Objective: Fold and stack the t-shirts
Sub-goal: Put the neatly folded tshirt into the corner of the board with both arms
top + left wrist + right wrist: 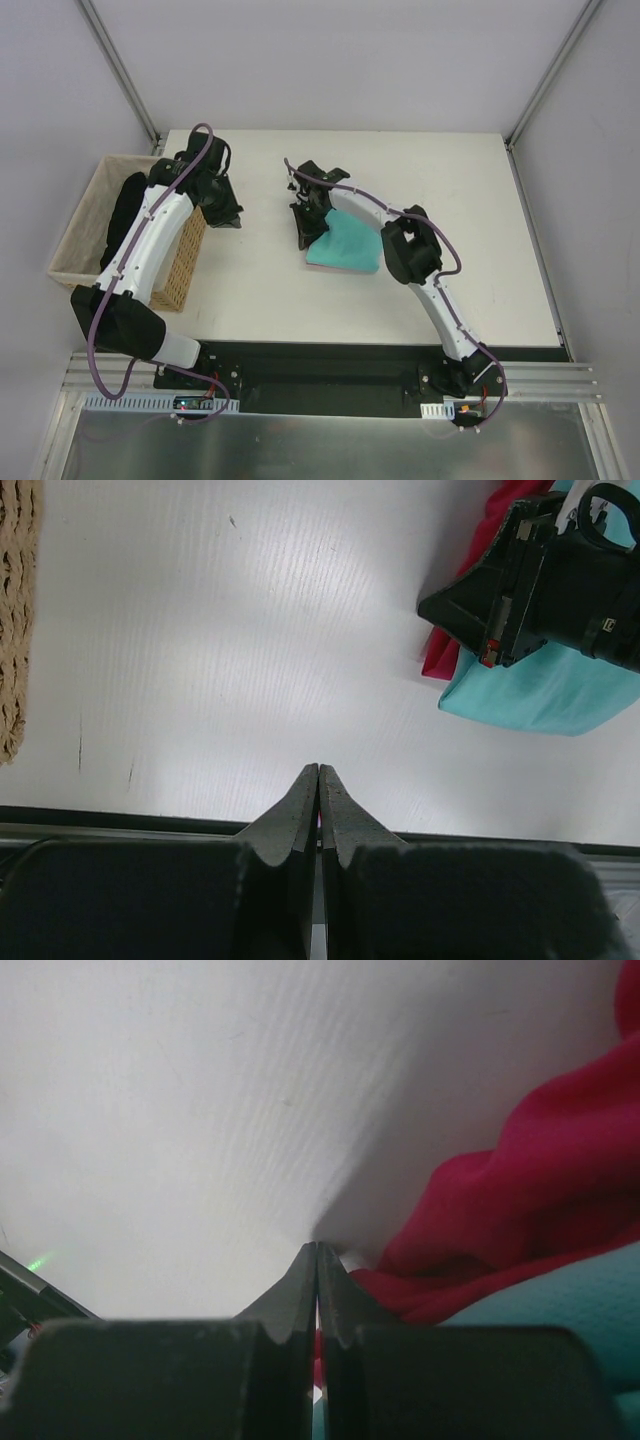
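A folded teal t-shirt (346, 250) lies mid-table on top of a crimson-pink t-shirt (441, 656), whose edge sticks out on the left side. In the right wrist view the pink cloth (530, 1190) bulges beside the teal one (595, 1305). My right gripper (303, 234) is shut at the stack's left edge. Its tips (317, 1246) are down at the table right beside the pink hem, and nothing is visibly pinched between them. My left gripper (228, 212) hangs shut and empty over bare table (318, 768), between the basket and the shirts.
A woven wicker basket (78, 240) stands at the table's left edge with dark cloth (125, 212) inside; its side shows in the left wrist view (14, 610). The left arm reaches along the basket's right side. White table (450, 190) stretches behind and right of the stack.
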Robot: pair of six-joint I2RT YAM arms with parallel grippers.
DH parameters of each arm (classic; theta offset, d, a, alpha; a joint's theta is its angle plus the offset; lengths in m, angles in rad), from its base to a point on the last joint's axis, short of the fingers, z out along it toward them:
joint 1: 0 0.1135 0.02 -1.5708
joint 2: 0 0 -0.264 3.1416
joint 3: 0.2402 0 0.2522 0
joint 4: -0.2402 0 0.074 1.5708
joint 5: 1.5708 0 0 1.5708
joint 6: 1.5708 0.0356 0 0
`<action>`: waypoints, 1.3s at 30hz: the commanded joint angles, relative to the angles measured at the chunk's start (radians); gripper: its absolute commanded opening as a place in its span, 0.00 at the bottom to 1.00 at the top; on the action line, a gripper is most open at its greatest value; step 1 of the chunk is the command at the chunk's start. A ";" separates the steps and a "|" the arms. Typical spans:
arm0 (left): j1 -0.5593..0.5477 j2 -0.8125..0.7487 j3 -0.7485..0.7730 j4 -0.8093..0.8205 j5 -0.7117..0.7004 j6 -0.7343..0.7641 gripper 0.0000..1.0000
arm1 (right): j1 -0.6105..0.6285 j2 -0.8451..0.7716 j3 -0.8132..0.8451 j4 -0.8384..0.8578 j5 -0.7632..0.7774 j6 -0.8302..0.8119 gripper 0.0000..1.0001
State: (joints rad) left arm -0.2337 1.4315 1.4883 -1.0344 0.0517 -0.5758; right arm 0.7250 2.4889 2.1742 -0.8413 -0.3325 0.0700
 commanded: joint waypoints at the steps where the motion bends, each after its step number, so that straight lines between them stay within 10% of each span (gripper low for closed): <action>1: 0.013 0.015 0.043 -0.001 0.027 0.022 0.00 | -0.029 -0.021 -0.068 -0.050 0.125 -0.032 0.01; 39: 0.013 0.135 0.125 0.031 0.105 0.027 0.00 | -0.237 -0.219 -0.439 -0.033 0.312 0.059 0.01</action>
State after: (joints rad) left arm -0.2337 1.5593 1.5707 -1.0058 0.1314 -0.5648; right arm 0.5369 2.2616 1.8004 -0.8207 -0.1967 0.1329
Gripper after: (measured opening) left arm 0.002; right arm 0.011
